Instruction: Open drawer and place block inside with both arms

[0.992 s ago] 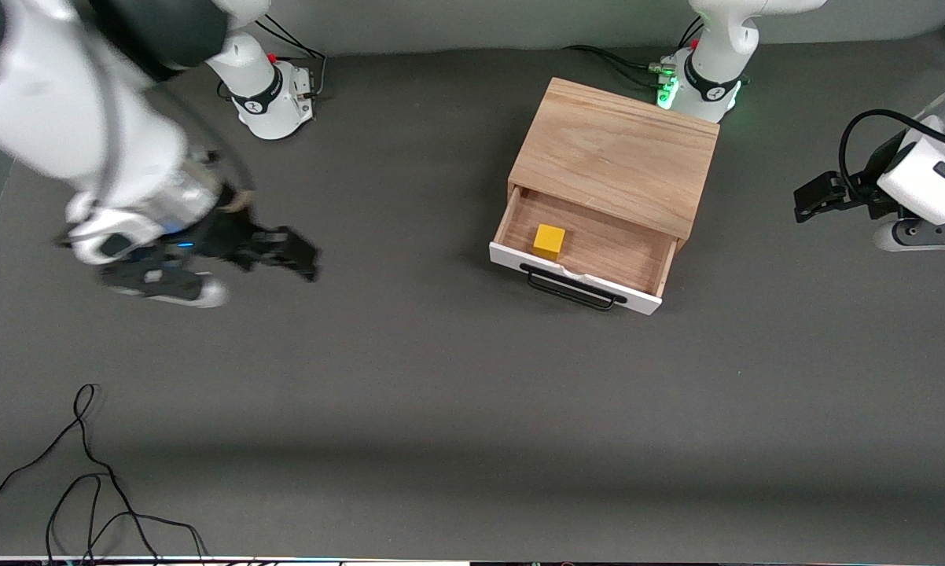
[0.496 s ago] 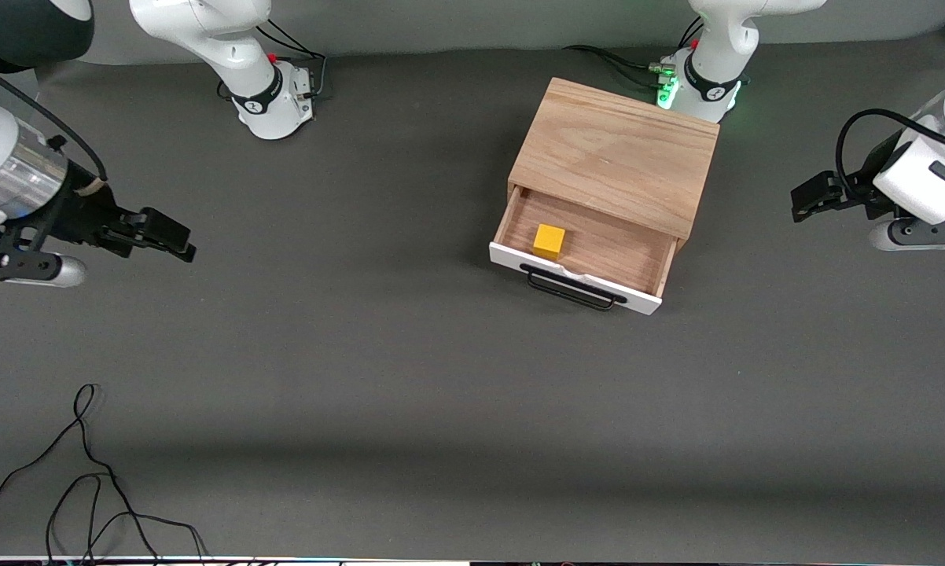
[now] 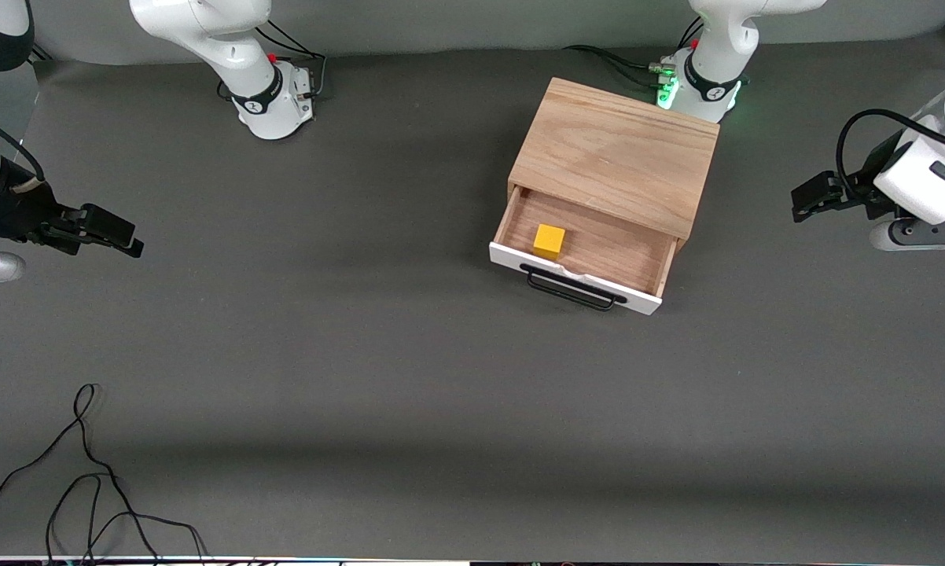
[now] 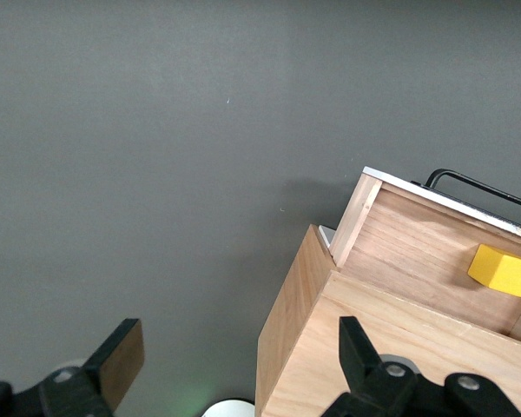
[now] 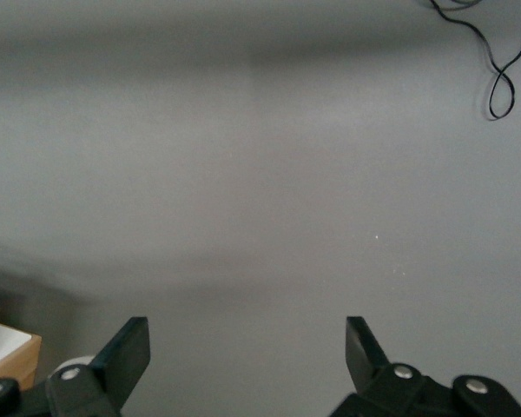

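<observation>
So the drawer is pulled out of the wooden cabinet, white front and black bar handle facing the front camera. The yellow block is sitting flat on the wood floor inside it, up near the corner closest to the right arm's end and close to the white front panel. Nothing is touching it.

The left gripper hangs over bare table at the left arm's end, well apart from the cabinet, jaws spread wide with nothing between them. Its wrist view looks down on the cabinet's corner and the block.

The right gripper is way out over bare table at the right arm's end, jaws also wide apart and empty. A loose black cable lies near the front edge.
</observation>
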Controlling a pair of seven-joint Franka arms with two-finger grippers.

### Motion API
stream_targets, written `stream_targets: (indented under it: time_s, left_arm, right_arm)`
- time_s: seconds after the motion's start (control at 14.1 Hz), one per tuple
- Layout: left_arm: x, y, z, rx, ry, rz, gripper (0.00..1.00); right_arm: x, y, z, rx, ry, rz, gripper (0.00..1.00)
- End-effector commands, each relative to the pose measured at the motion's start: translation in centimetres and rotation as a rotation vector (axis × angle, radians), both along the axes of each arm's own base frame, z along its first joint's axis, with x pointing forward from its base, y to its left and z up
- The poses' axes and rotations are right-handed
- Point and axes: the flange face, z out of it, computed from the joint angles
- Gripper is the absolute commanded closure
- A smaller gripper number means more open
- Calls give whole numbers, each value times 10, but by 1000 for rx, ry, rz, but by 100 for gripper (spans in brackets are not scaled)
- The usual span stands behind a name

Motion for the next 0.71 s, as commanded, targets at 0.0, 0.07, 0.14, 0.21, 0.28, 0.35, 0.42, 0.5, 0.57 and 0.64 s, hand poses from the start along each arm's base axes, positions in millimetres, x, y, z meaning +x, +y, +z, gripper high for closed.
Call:
stream_targets:
  time_s: [0.0,0.07,0.14,0.21,0.28,0.35,0.42,0.5,0.57,0.64]
  left_arm:
    - [2,1,4,-13,-8,-13,0]
    - [3,1,4,-13,-10,-13,0]
    - [3,0,4,-13,-8,-15,0]
    - [3,0,5,-14,-13,-15,0]
    - [3,1,4,-14,-11,-13,0]
    - [3,1,4,-14,-11,-13,0]
    - [3,1,4,-12,-13,-13,0]
    - [3,2,4,-12,-13,-12,0]
    - [4,3,3,-12,-13,-12,0]
    - [4,4,3,-12,-15,-10,0]
  right_arm:
    - [-9,-6,0,-40,-15,27,0]
    - [-8,-8,0,-58,-18,29,0]
    - [-6,-9,0,-63,-19,30,0]
    - [-6,-10,0,-65,-20,57,0]
    - [-6,-10,-1,-63,-20,100,0]
    - [-6,-10,-1,-63,-20,108,0]
    - [-6,-10,-1,-63,-17,109,0]
    - [-6,-11,-1,-60,-15,109,0]
    - [-6,-11,-1,-63,-14,109,0]
    - [-6,-12,-2,-58,-11,106,0]
